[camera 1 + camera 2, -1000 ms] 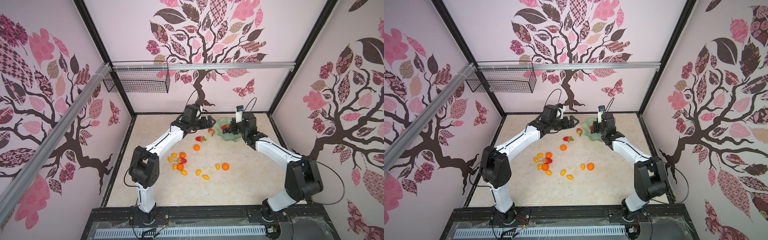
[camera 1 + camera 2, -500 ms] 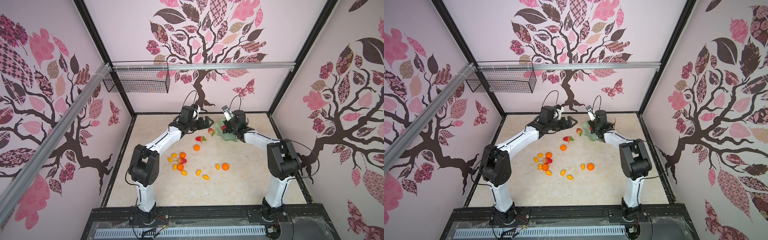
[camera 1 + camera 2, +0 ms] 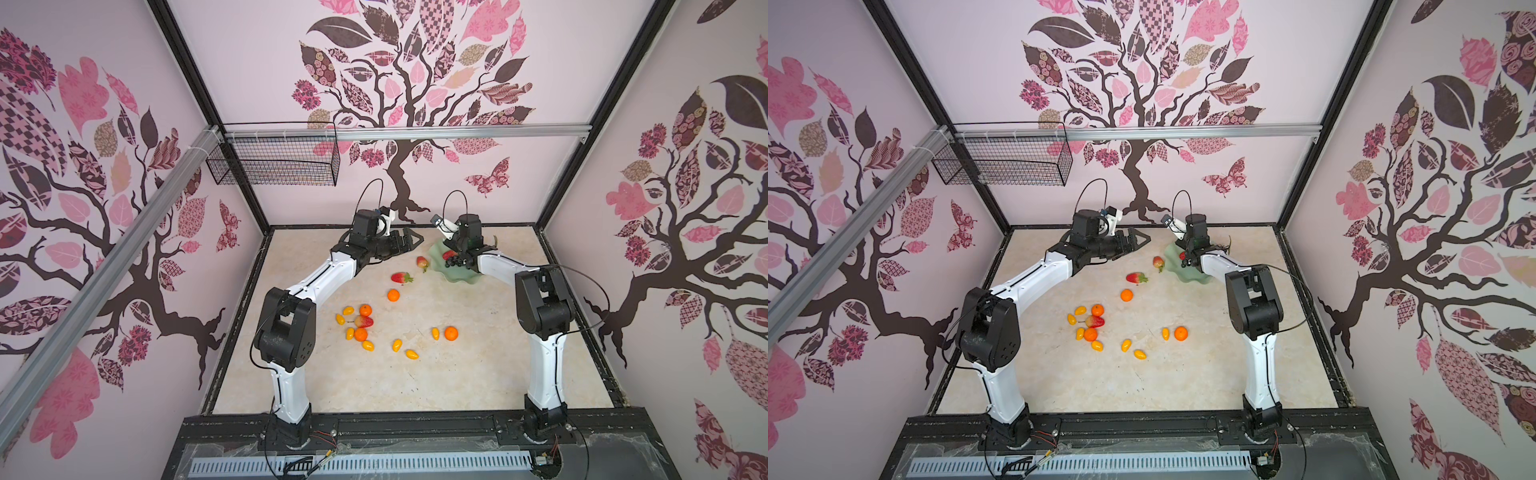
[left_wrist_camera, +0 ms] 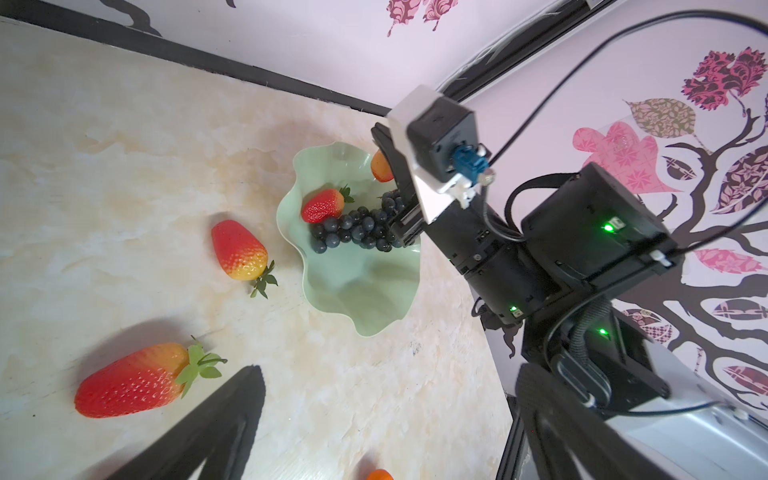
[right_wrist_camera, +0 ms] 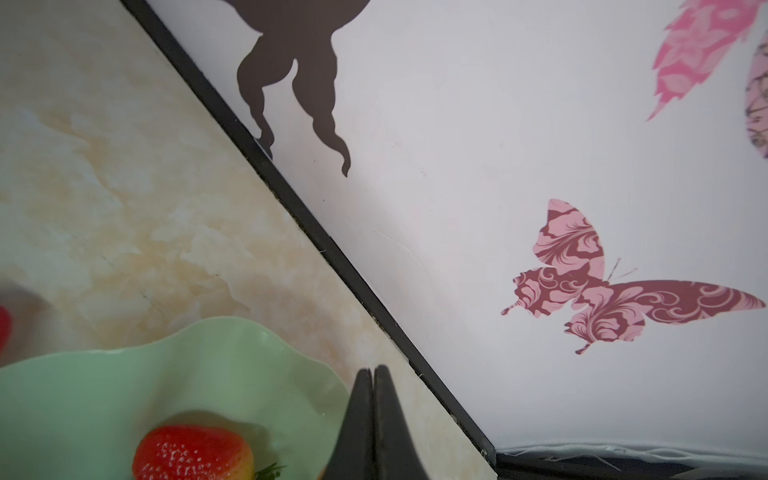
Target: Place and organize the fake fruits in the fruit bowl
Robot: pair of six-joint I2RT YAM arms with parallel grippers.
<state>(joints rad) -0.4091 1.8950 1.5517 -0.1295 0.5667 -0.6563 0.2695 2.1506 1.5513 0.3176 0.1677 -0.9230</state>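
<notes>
Seen from above, two white robot arms reach toward the far end of a marble-patterned tabletop (image 3: 457, 374) inside a booth with pink tree wallpaper. The fruit bowl (image 3: 461, 277), a pale green dish with a wavy rim, sits near the back wall, right of centre. The right end effector (image 5: 372, 370) hangs over the bowl's rim on the wall side, its two black fingers pressed together with nothing between them. The left end effector (image 3: 413, 242) hovers just left of the bowl with its fingers spread wide, carrying nothing. The left wrist view shows what the bowl holds: a dark grape bunch (image 4: 357, 232), a red strawberry (image 4: 323, 205) touching it, and a red-orange fruit (image 4: 380, 166) half hidden behind the right arm's fingers, too covered to name. Everything else lies outside the bowl. A second strawberry (image 3: 422, 262) lies just beside the rim, a third strawberry (image 3: 400, 277) near it, and a lone tangerine (image 3: 393, 295) a little closer to the camera. Further forward, a loose cluster (image 3: 364, 321) mixes two tangerines, a strawberry and several kumquats, and another tangerine (image 3: 451, 333) sits apart to the right with a kumquat beside it. The task looks to be in its early part: about three fruits are placed, more than a dozen wait, and the arranging is yet to come.
</notes>
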